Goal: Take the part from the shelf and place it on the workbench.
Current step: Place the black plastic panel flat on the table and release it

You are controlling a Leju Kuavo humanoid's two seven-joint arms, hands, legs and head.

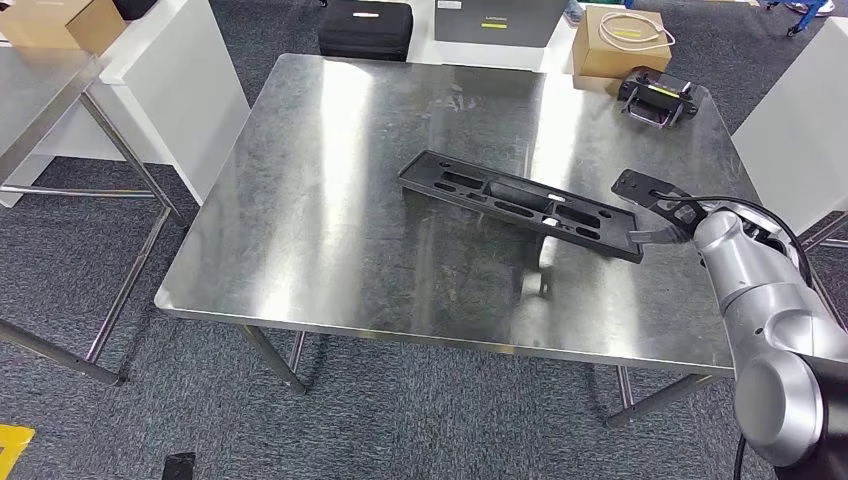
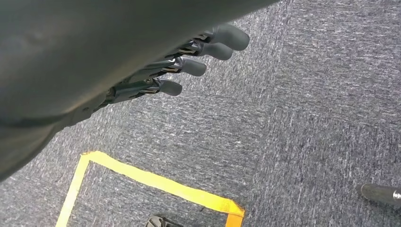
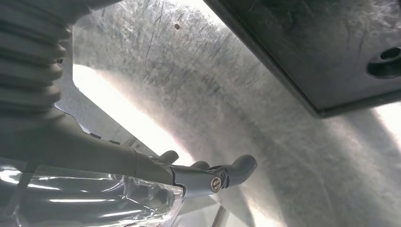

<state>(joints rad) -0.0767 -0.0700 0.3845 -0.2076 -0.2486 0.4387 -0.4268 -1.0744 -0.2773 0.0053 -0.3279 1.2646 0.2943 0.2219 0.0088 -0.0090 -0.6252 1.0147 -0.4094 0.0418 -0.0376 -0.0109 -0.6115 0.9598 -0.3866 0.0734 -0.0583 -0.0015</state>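
The part (image 1: 520, 203) is a long, flat black plastic panel with slots, lying slanted across the middle of the steel workbench (image 1: 350, 200). My right hand (image 1: 662, 232) is low over the table at the part's right end. In the right wrist view its fingers (image 3: 208, 176) are spread and hold nothing, with bare steel between them and the part's edge (image 3: 331, 52). My left hand (image 2: 189, 61) hangs beside my body over the carpet, fingers stretched out and holding nothing.
A small black fixture (image 1: 658, 97) sits on the bench's far right corner. Beyond the bench are a cardboard box (image 1: 620, 40) and a black case (image 1: 365, 27). A white table (image 1: 170, 70) stands to the left. Yellow tape (image 2: 156, 182) marks the floor.
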